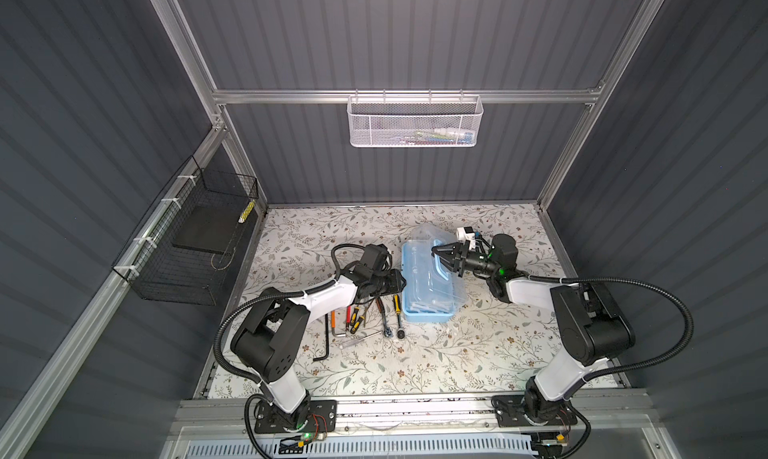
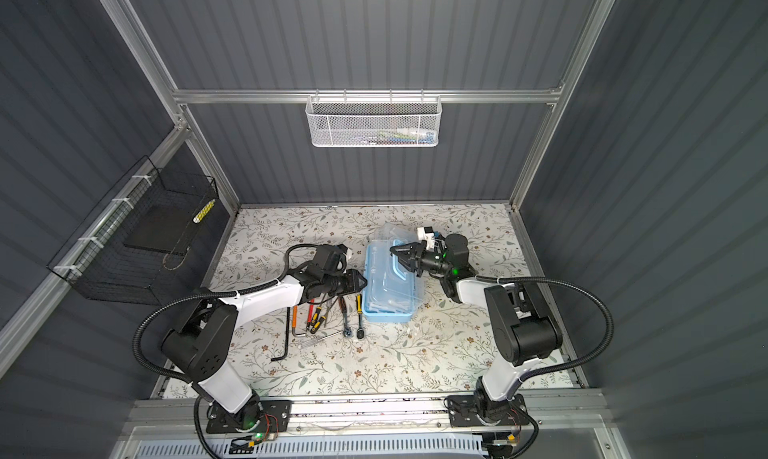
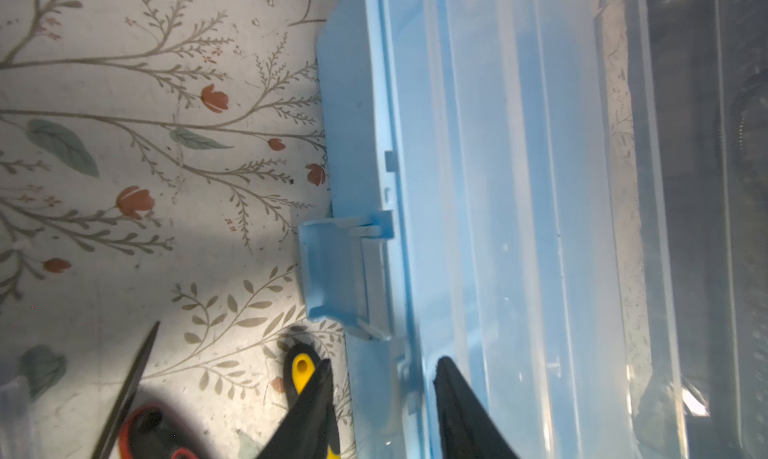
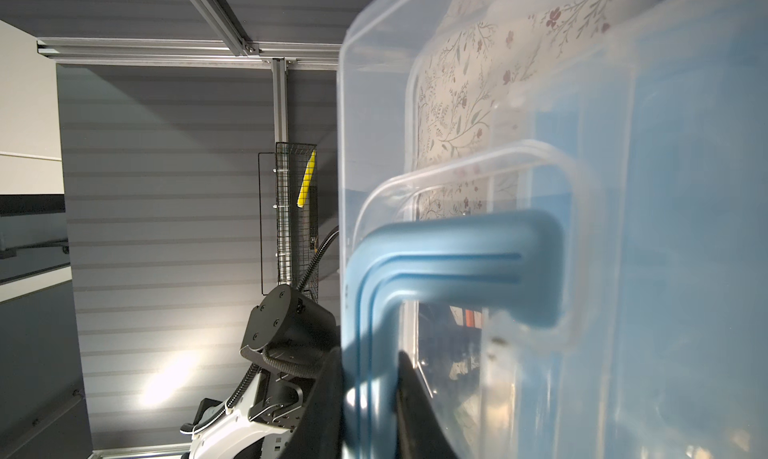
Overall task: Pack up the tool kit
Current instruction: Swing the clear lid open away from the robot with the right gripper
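My right gripper (image 4: pixel 370 374) is clamped on the handle (image 4: pixel 457 261) of the box (image 1: pixel 428 313) on the table (image 1: pixel 457 374), my left gripper (image 3: pixel 384 365) astride its rim (image 3: pixel 390 187), pinch unclear: I'd brace it and raise the lid (image 4: pixel 374 104) slowly.

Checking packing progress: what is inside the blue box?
Through its clear lid the box shows blue floor and no clear tool. The part under the handle and right gripper is covered.

Floral-print table (image 1: pixel 457 353), flat. Directly on it: light blue box (image 1: pixel 428 313) near centre, long side running front to back. Just left of the box, a loose cluster: screwdrivers (image 1: pixel 356 316), two ratchets (image 1: pixel 400 332), hex keys (image 1: pixel 327 336). The black hex key lies nearest the front edge.
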Motion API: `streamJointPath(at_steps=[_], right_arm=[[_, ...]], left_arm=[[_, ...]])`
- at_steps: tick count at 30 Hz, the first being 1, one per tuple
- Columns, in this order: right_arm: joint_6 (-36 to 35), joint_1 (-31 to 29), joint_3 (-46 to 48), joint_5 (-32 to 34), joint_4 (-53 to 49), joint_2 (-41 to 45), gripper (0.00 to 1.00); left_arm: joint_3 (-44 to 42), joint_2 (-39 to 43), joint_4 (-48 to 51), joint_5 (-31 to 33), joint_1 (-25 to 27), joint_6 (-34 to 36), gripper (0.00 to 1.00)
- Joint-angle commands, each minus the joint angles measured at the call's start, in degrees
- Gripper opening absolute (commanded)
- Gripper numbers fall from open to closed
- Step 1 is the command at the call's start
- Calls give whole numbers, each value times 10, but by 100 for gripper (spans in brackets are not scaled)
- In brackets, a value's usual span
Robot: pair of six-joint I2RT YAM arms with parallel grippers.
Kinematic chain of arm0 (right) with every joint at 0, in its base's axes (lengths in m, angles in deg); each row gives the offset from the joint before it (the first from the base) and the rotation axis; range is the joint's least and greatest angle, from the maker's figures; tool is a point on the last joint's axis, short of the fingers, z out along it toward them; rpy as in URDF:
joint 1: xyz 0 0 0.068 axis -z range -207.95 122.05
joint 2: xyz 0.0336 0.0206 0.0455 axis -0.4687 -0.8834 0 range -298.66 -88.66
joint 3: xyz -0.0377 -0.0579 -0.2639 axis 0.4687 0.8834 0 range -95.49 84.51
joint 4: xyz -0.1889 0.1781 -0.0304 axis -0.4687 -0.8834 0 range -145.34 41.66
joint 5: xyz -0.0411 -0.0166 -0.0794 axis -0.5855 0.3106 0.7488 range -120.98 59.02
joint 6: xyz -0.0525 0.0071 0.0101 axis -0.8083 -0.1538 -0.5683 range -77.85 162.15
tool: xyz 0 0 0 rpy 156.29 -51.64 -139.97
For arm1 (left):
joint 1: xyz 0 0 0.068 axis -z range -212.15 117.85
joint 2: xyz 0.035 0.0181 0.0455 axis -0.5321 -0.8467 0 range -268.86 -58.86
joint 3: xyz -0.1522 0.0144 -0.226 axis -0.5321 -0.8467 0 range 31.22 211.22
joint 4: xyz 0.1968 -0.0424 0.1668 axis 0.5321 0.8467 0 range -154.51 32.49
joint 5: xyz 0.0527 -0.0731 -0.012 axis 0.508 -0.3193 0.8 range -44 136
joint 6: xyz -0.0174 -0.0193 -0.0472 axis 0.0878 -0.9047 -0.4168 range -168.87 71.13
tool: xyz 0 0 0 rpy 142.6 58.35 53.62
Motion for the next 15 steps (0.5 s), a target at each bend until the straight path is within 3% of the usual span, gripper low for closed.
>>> streamJointPath(at_steps=[1, 15], right_arm=[[11, 3, 3, -14, 46, 0, 0], [59, 17, 16, -26, 127, -16, 0]], left_arm=[[21, -10, 25, 11, 5, 17, 40], [87, -49, 114, 87, 21, 34, 35]])
